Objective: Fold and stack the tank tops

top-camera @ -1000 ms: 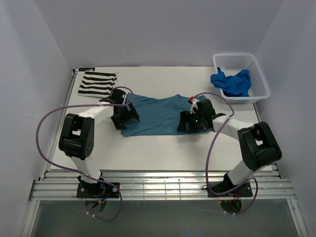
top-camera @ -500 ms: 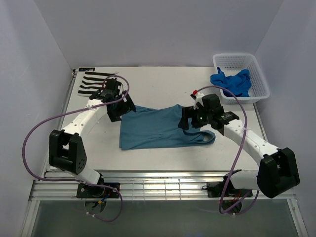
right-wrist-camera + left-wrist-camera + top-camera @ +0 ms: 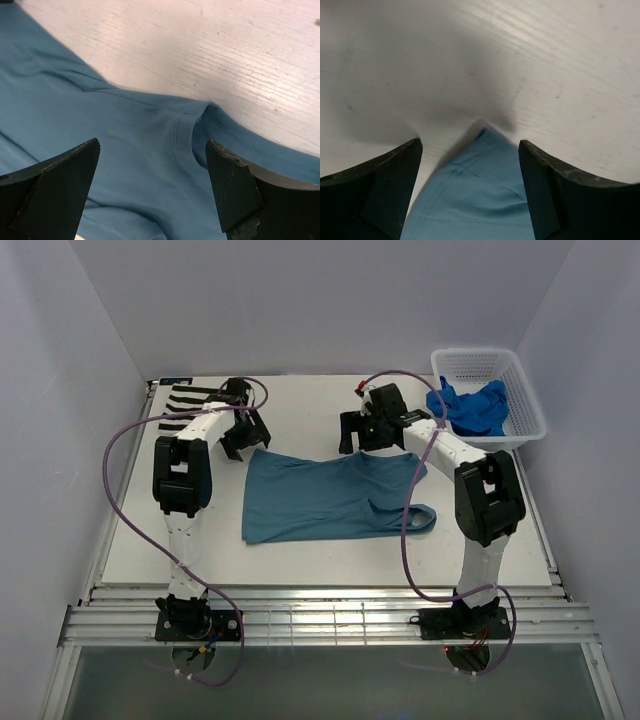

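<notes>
A: Item one, location?
B: Teal tank top (image 3: 320,498), spread flat at the centre of the table (image 3: 300,405), one strap loop at its 4 o'clock corner.
A: Other tops?
B: Striped tank top (image 3: 183,397), flat at the table's 10 o'clock corner. Royal blue tank top (image 3: 470,405), bunched in the white basket (image 3: 527,400) at 2 o'clock.
A: Pincers?
B: Left gripper (image 3: 243,435), jaws wide apart, holding nothing, over the teal top's 11 o'clock corner. Right gripper (image 3: 362,435), likewise spread, holding nothing, over its 1 o'clock edge.
</notes>
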Robot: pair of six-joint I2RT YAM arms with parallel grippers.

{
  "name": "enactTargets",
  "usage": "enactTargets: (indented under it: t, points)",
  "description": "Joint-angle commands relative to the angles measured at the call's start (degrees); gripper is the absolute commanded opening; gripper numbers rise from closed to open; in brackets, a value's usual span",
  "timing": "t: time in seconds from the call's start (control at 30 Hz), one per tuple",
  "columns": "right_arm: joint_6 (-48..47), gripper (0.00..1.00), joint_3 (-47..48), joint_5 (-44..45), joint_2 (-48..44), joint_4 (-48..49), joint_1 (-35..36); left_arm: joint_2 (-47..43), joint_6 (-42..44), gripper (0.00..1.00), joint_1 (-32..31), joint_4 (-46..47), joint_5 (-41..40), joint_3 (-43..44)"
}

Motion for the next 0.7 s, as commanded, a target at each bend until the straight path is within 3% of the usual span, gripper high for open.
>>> enactTargets:
  t: [0.0, 0.13, 0.2, 0.23, 0.3, 0.33, 0.4, 0.47, 0.5, 0.53, 0.6, 0.63, 0.67]
  points:
    - [0.48, 0.93, 5.94, 0.96, 3.02, -1.62, -0.05, 1.54, 1.83, 0.86, -0.35, -1.15, -0.22, 4.42]
    - [1.80, 1.00, 5.78, -0.45, 4.87, -0.92, -0.05, 5.06, 1.91, 0.72, -0.43, -1.15, 0.74, 5.65]
    - [2.24, 0.94, 5.60, -0.89, 5.57, -1.45, -0.05, 5.41, 1.83, 0.61, -0.35, -1.07, 1.97, 4.52]
    - [2.85, 0.91, 5.25, -0.89, 5.66, -1.45, 0.04, 5.06, 1.74, 0.49, -0.35, -0.37, 2.84, 3.55]
    - [3.38, 0.90, 4.11, -0.63, 5.58, -0.75, 0.04, 3.14, 1.91, 0.43, -0.35, 1.04, 5.66, -0.65]
    - [3.82, 0.89, 3.67, -0.54, 5.49, -0.57, -0.05, 2.26, 1.04, 0.30, -0.35, 2.17, 5.66, -2.24]
    - [4.18, 0.89, 2.53, -0.71, 5.49, 0.30, -0.05, 0.06, 0.86, 0.17, -0.35, 4.72, 7.15, -5.84]
    - [4.35, 0.81, 1.91, -0.98, 5.75, 1.09, 0.04, -2.05, 1.21, 0.00, -0.35, 7.63, 7.69, -9.11]
    - [4.44, 0.77, 2.00, -0.98, 6.01, 1.10, -0.05, -2.32, 1.47, 0.00, -0.43, 7.64, 7.34, -9.11]
    - [4.44, 0.65, 2.17, -0.98, 6.19, 1.01, -0.05, -2.93, 1.74, 0.00, -0.43, 7.72, 6.90, -9.03]
    - [4.88, 0.53, 3.22, -0.63, 6.72, 0.23, -0.05, -3.81, 2.00, 0.00, -0.43, 7.72, 5.93, -8.76]
    - [4.97, 0.40, 3.49, -0.37, 6.72, 0.05, -0.05, -4.60, 2.00, 0.00, -0.35, 7.81, 5.58, -8.76]
    - [5.06, 0.34, 3.58, -0.10, 6.46, -0.04, 0.04, -6.44, 1.91, 0.00, -0.35, 8.25, 5.32, -9.28]
